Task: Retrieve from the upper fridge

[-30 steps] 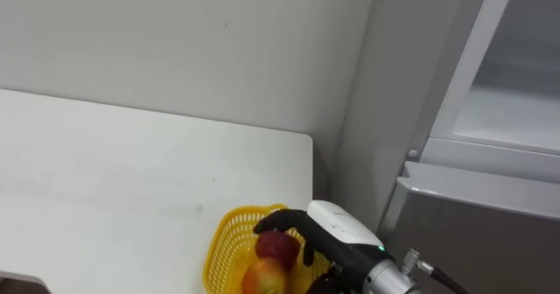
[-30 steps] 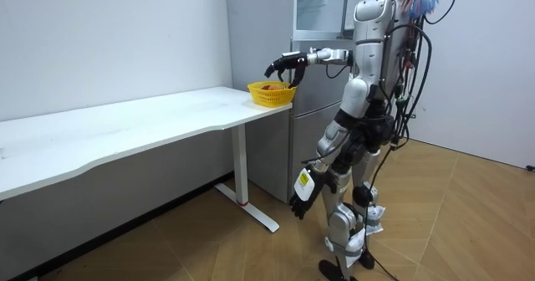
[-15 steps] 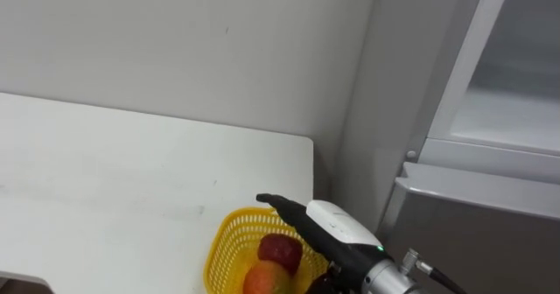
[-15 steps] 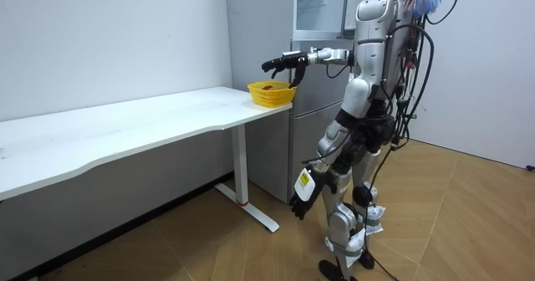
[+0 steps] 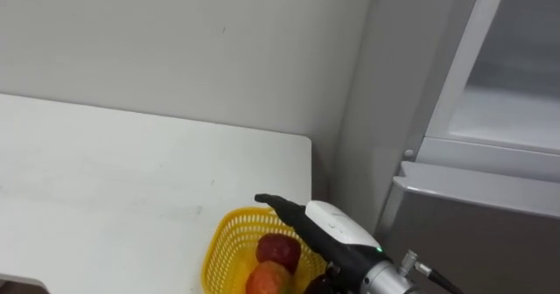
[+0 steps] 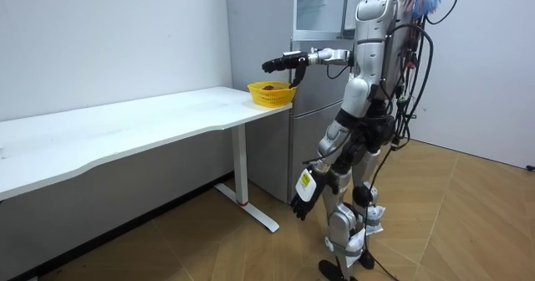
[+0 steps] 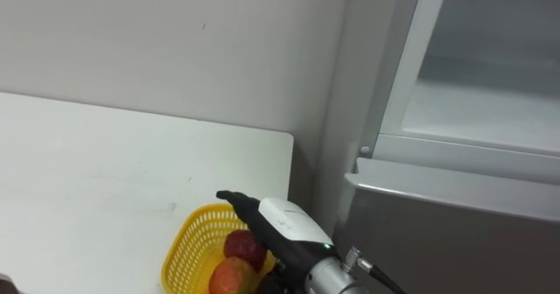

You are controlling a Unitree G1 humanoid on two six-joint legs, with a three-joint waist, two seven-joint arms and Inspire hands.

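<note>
right hand (image 5: 337, 226), fingers straight and empty, hovers over the yellow basket (image 5: 215, 241) at lower centre; the red fruit (image 5: 278, 250) lies inside, so placement looks done.

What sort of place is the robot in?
Likely a test room fitted as a kitchen corner: a tall grey fridge, a long white table beside it, a yellow basket of fruit on the table.

You have soft, even light: the white table (image 5: 131, 171) left of the right hand (image 5: 331, 227) is uniformly bright, the open fridge compartment (image 5: 512, 93) to its right glows pale, and the gap just beyond the hand lies in shadow
</note>
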